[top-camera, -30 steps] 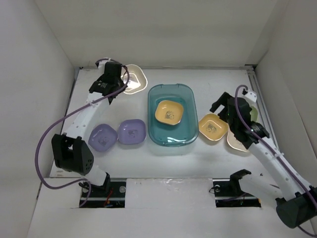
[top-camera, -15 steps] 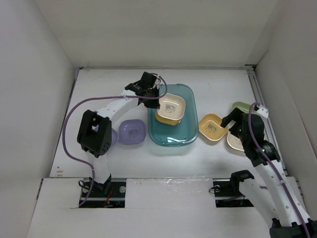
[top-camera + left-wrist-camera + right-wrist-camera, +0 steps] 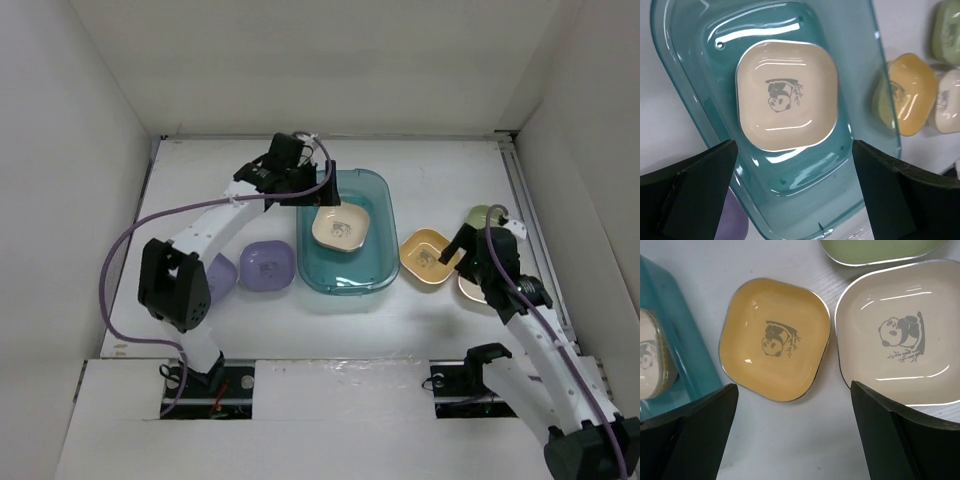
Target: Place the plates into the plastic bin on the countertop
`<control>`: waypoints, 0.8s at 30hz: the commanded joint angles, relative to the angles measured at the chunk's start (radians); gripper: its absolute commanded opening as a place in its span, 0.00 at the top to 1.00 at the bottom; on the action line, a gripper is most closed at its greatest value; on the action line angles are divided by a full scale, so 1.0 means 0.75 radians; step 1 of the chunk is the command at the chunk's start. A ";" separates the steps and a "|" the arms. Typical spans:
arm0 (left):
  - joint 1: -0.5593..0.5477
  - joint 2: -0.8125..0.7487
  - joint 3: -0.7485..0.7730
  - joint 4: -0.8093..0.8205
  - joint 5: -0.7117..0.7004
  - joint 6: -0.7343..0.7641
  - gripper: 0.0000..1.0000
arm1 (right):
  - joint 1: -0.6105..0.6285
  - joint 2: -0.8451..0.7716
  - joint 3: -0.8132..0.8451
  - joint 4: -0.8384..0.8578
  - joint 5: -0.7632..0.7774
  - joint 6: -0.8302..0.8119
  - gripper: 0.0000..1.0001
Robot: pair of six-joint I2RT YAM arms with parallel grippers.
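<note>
The plastic bin [image 3: 372, 262] stands mid-countertop with a cream plate [image 3: 340, 227] lying flat in it. My left gripper [image 3: 305, 186] hovers open over the bin's far left part, above that cream plate [image 3: 786, 95], holding nothing. Two purple plates [image 3: 268, 265] lie left of the bin, one partly under my left arm. A yellow-orange plate [image 3: 775, 340] sits right of the bin, a second cream plate [image 3: 900, 335] beside it and a green plate [image 3: 880, 250] beyond. My right gripper [image 3: 463, 252] is open and empty above the gap between those two.
White walls enclose the countertop [image 3: 200, 190], with a metal rail [image 3: 528, 205] along its right edge. Purple cables loop off both arms. The second cream plate lies partly under my right arm in the top view.
My left gripper carried the cream plate from the far left to the bin and opened, leaving it inside. My right arm drew back toward the near right.
</note>
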 commanded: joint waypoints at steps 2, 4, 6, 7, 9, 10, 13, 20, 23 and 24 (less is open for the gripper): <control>0.000 -0.204 0.059 0.054 0.041 -0.034 0.00 | -0.021 0.055 -0.043 0.049 -0.001 0.087 0.00; 0.000 -0.261 0.071 0.054 -0.034 -0.047 0.00 | -0.021 0.092 -0.077 0.088 -0.056 0.109 0.01; 0.000 -0.290 0.083 0.020 -0.069 -0.059 0.00 | -0.021 0.134 -0.110 0.141 -0.071 0.109 0.06; 0.000 -0.302 0.084 0.007 -0.108 -0.059 0.00 | -0.021 0.151 -0.126 0.157 -0.071 0.122 0.08; 0.000 -0.320 0.096 -0.005 -0.128 -0.059 0.00 | -0.021 0.200 -0.141 0.186 -0.071 0.122 0.11; 0.000 -0.353 0.096 -0.017 -0.145 -0.059 0.00 | -0.021 0.218 -0.141 0.215 -0.071 0.122 0.13; 0.000 -0.371 0.082 -0.017 -0.173 -0.083 0.00 | -0.021 0.292 -0.141 0.272 -0.085 0.150 0.16; 0.025 -0.416 0.055 -0.005 -0.161 -0.083 0.00 | 0.016 0.535 -0.129 0.442 -0.061 0.209 0.24; 0.025 -0.416 0.043 -0.005 -0.161 -0.083 0.00 | 0.075 0.658 -0.086 0.458 -0.026 0.246 0.31; 0.025 -0.416 0.031 -0.005 -0.161 -0.083 0.00 | 0.096 0.675 -0.073 0.446 0.000 0.265 0.34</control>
